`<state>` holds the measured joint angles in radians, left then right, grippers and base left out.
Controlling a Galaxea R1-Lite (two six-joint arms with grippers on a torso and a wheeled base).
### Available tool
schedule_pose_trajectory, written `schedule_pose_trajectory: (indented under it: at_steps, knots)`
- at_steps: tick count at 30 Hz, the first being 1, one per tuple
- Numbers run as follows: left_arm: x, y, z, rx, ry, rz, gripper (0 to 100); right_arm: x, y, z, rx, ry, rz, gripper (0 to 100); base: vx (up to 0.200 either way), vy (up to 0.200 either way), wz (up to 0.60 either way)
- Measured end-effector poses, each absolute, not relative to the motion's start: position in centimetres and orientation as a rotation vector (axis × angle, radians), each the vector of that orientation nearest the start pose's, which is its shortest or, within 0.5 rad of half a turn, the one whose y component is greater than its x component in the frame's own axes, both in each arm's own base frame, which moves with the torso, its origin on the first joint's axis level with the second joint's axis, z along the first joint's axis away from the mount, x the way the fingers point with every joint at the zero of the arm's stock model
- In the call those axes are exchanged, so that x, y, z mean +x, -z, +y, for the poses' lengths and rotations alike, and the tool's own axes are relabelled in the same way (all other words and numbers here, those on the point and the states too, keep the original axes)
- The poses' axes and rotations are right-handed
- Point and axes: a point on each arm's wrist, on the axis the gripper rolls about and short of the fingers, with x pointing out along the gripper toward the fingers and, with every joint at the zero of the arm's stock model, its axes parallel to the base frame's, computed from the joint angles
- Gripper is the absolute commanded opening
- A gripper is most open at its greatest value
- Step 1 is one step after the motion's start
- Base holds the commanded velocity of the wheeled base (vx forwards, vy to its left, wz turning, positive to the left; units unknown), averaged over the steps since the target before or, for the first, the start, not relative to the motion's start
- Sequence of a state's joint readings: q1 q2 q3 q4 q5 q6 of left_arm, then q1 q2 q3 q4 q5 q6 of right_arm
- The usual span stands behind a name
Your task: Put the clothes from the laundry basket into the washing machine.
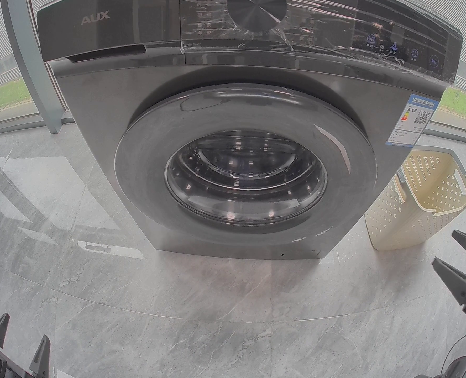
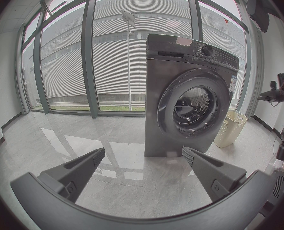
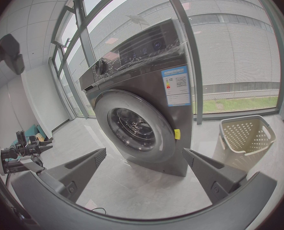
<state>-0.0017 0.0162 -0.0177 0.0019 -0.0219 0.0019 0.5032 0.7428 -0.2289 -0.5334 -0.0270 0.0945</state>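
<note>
A grey washing machine (image 1: 243,132) stands straight ahead on the floor with its round glass door (image 1: 246,177) shut. It appears too in the left wrist view (image 2: 186,103) and the right wrist view (image 3: 138,112). To its right stands a cream perforated laundry basket (image 1: 427,200) (image 2: 230,128) (image 3: 244,141); no clothes are visible inside it. My left gripper (image 1: 20,342) (image 2: 142,154) is low at the front left, open and holding nothing. My right gripper (image 1: 461,261) (image 3: 143,154) is at the front right near the basket, open and holding nothing.
Grey polished floor tiles (image 1: 191,300) stretch in front of the machine. Large windows with grey frames (image 2: 87,55) run behind and beside it. A cable (image 1: 464,342) lies at the lower right corner.
</note>
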Motion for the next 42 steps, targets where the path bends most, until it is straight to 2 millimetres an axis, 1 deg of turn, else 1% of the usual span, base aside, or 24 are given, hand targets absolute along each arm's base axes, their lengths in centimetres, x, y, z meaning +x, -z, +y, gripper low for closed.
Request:
schedule_pose_trajectory:
  at_steps: [3, 8, 11, 13, 17, 20, 24, 27, 31, 35, 42]
  knots:
    - [-2.3, -8.1, 0.0, 0.002, 0.024, 0.0, 100, 4.0, -17.6, 1.9, 0.094, -0.445, -0.005, 100, 0.0, 0.0, 0.0]
    - [-2.3, -8.1, 0.0, 0.002, 0.023, 0.0, 100, 0.5, -15.5, 0.1, 0.093, -0.357, -0.028, 100, 0.0, 0.0, 0.0]
    - [-2.3, -8.1, 0.0, 0.002, 0.024, 0.0, 100, -0.9, -14.2, -0.6, 0.105, -0.249, -0.079, 100, 0.0, 0.0, 0.0]
    - [-2.3, -8.1, 0.0, 0.002, 0.023, 0.0, 100, -1.4, -13.2, -0.8, 0.112, -0.169, -0.101, 100, 0.0, 0.0, 0.0]
    - [-2.3, -8.1, 0.0, 0.003, 0.023, 0.0, 100, -1.8, -11.7, -1.1, 0.126, -0.055, -0.108, 100, 0.0, 0.0, 0.0]
    - [-2.3, -8.1, 0.0, 0.003, 0.023, 0.0, 100, -2.0, -11.3, -1.1, 0.132, -0.011, -0.114, 100, 0.0, 0.0, 0.0]
    - [-2.3, -8.1, 0.0, 0.003, 0.023, 0.0, 100, -2.0, -11.3, -0.7, 0.114, -0.037, -0.109, 100, 0.0, 0.0, 0.0]
    - [-2.3, -8.1, 0.0, 0.003, 0.023, 0.0, 100, -1.9, -10.6, -0.5, 0.092, -0.057, -0.079, 100, 0.0, 0.0, 0.0]
    - [-2.3, -8.1, 0.0, 0.003, 0.023, 0.0, 100, -1.8, -9.3, -0.3, 0.077, -0.005, -0.018, 100, 0.0, 0.0, 0.0]
    - [-2.3, -8.1, 0.0, 0.003, 0.023, 0.0, 100, -2.1, -8.6, -0.2, 0.068, 0.039, -0.017, 100, 0.0, 0.0, 0.0]
    - [-2.3, -8.1, 0.0, 0.003, 0.023, 0.0, 100, -2.2, -8.0, 0.0, 0.003, -0.002, 0.008, 100, 0.0, 0.0, 0.0]
